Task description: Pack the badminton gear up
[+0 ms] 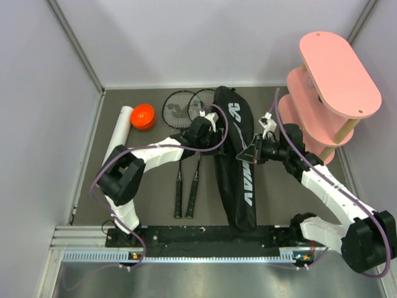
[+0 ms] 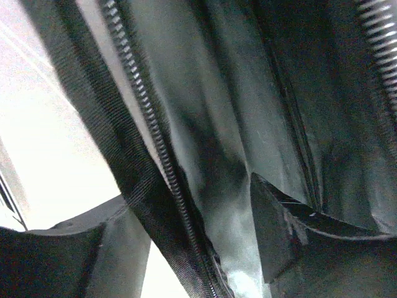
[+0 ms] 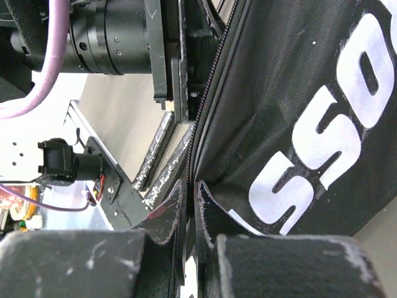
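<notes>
The black racket bag (image 1: 237, 162) with white lettering lies lengthwise mid-table. My right gripper (image 1: 252, 153) (image 3: 191, 186) is shut on the bag's zippered edge (image 3: 201, 118), lifting a flap of it. My left gripper (image 1: 211, 124) (image 2: 180, 211) is at the bag's upper left side, open. Its fingers (image 2: 273, 230) stand wide apart, with the zipper edge (image 2: 155, 136) and the dark lining running between them. Two black rackets (image 1: 186, 155) lie side by side left of the bag, heads to the back. A long white tube (image 1: 118, 133) and an orange bowl (image 1: 142, 117) lie at the far left.
A pink tiered oval shelf (image 1: 335, 81) stands at the back right, close to my right arm. Grey walls close in the table on the left, back and right. The arms' black base rail (image 1: 205, 236) runs along the near edge.
</notes>
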### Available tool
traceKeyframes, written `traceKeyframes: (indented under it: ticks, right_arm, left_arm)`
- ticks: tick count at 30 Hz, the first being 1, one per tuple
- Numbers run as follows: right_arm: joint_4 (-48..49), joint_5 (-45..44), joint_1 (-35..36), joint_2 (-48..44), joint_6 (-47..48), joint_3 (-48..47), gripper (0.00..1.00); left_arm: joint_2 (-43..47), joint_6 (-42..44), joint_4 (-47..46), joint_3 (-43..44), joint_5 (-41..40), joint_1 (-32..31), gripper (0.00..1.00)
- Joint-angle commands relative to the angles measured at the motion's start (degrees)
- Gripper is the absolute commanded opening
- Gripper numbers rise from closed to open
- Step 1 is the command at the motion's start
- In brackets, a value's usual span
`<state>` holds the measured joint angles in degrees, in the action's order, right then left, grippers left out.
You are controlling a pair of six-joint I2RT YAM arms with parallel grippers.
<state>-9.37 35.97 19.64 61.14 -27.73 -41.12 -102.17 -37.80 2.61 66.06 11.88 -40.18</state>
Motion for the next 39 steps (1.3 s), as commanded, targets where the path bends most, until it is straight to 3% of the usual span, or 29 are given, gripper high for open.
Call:
traceKeyframes:
  ticks: [1,3,4,5,7,11,13,17,18,25,26,28,30,32,37,38,39]
  right_arm:
    - [2.9,1.7,-0.9,-1.7,0.1,-1.0,0.00]
    - [1.8,1.4,-0.8,-2.3,1.3,-0.7,0.00]
    - [1.1,1.0,-0.8,-2.7,2.0,-0.7,0.00]
    - [0.4,-0.2,-0.8,-3.2,3.4,-0.5,0.00]
    - [-1.3,-1.8,-0.9,-4.8,4.8,-0.2,0.00]
    - [-3.1,-4.0,-0.6,-6.3,7.5,-0.4,0.00]
    - [-2.9,-3.1,0.4,-5.7,7.7,-0.8,0.13]
    - [-0.1,-3.3,4.5,-2.8,6.4,-2.8,0.28]
    - [0.7,-3.0,5.3,-1.9,6.0,-3.3,0.38]
    - [8.9,0.4,6.2,5.4,-2.6,-6.9,0.77]
    - [10.9,-1.0,6.1,6.1,-4.8,-7.3,0.81]
    - [13.0,-6.0,6.1,9.4,-7.4,-7.7,0.99]
    - [12.4,-9.9,6.8,13.1,-10.9,-10.2,0.99]
    - [4.5,-16.0,8.0,20.4,-12.3,-16.7,0.99]
    - [-7.8,-34.3,17.7,34.2,-13.6,-29.2,0.99]
    - [-10.0,-35.8,18.8,35.5,-14.8,-31.9,0.97]
    - [-11.1,-38.1,19.6,37.2,-15.9,-32.9,0.89]
  left_arm:
    - [-0.3,2.2,-5.0,5.0,3.1,0.4,0.51]
    - [0.4,5.1,-2.9,6.5,2.5,0.4,0.37]
    - [1.0,6.2,-0.4,7.7,1.3,0.4,0.20]
    - [2.6,8.2,0.6,8.1,0.4,0.4,0.11]
    - [4.7,9.9,3.7,8.6,-1.6,0.4,0.00]
    - [11.9,14.9,9.5,9.4,-6.0,0.3,0.00]
    - [13.9,16.1,14.3,10.5,-7.3,0.3,0.00]
    - [17.6,18.0,24.2,12.9,-13.3,0.3,0.00]
    - [18.2,18.2,26.3,13.2,-16.6,0.3,0.00]
    - [25.5,21.8,36.0,11.0,-27.5,0.5,0.00]
    - [27.3,22.7,37.0,10.8,-28.4,0.5,0.00]
    - [29.6,23.2,39.8,9.8,-30.7,0.5,0.00]
    - [33.4,23.6,41.4,8.8,-31.7,0.5,0.00]
    - [37.3,23.6,42.2,7.2,-33.1,0.5,0.00]
    - [43.5,20.1,46.3,5.1,-37.8,0.7,0.00]
    - [44.0,19.3,46.9,5.0,-38.6,0.7,0.00]
    - [44.3,18.6,47.7,4.9,-39.9,0.8,0.00]
